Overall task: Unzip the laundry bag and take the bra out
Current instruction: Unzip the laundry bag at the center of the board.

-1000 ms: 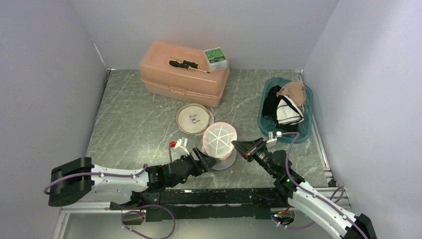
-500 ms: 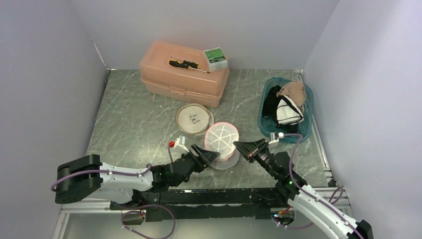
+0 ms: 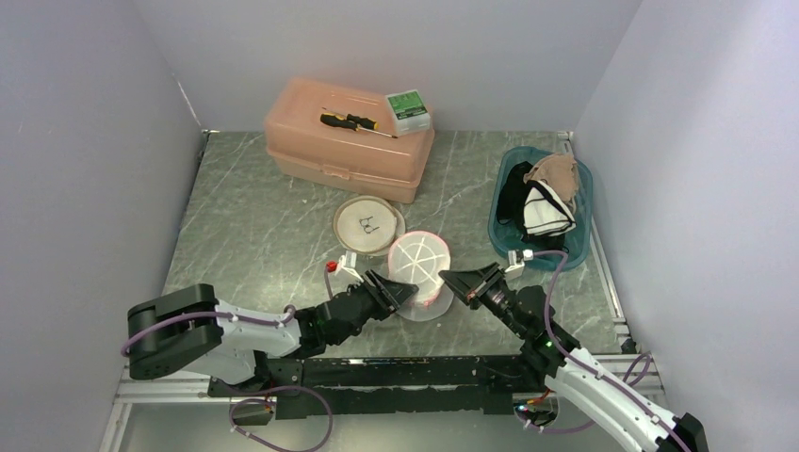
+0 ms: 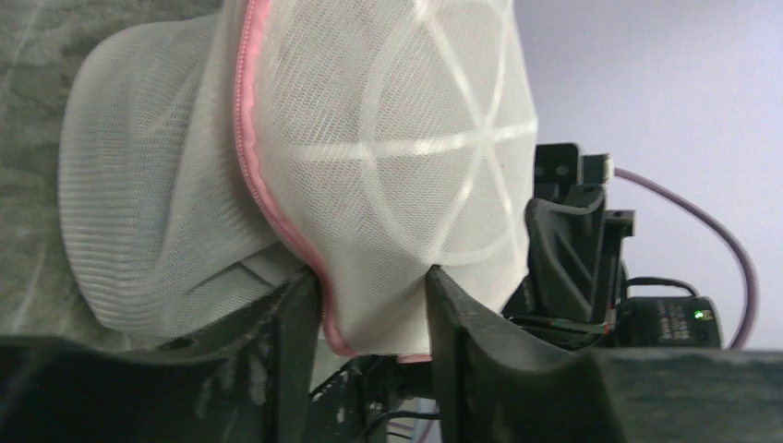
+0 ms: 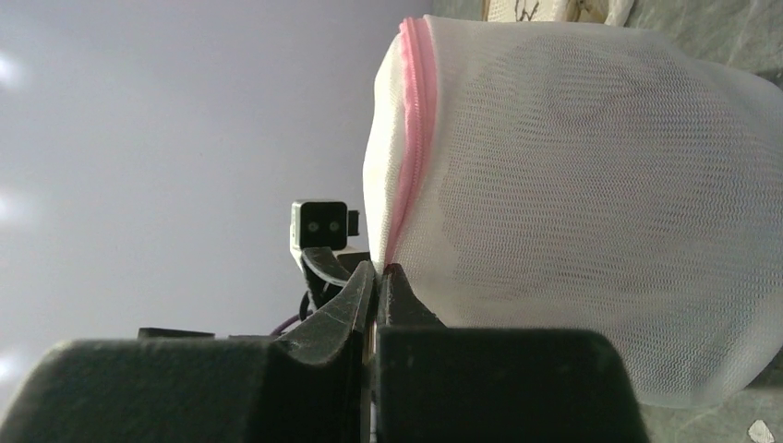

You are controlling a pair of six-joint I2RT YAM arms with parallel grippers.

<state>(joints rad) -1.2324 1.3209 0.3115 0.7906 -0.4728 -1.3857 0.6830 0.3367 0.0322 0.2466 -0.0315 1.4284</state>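
The laundry bag (image 3: 420, 266) is a round white mesh pouch with a pink zipper, near the table's front centre. It is tilted between my two grippers. My left gripper (image 3: 403, 291) is closing on the bag's near left rim. In the left wrist view the mesh and pink zipper (image 4: 277, 217) are between its fingers (image 4: 297, 318). My right gripper (image 3: 446, 279) is shut at the bag's right side. In the right wrist view its tips (image 5: 377, 273) meet on the pink zipper line (image 5: 413, 138). The bra is hidden; only a faint grey shape (image 5: 554, 212) shows through the mesh.
A pink toolbox (image 3: 347, 141) with a screwdriver and a green box stands at the back. A flat round mesh disc (image 3: 367, 224) lies just behind the bag. A blue basin (image 3: 577, 240) with clothes sits at the right. Walls close in on three sides.
My left arm has swung to the right and pushed its gripper further under the bag's rim. The bag has shifted slightly right. The right gripper has barely moved.
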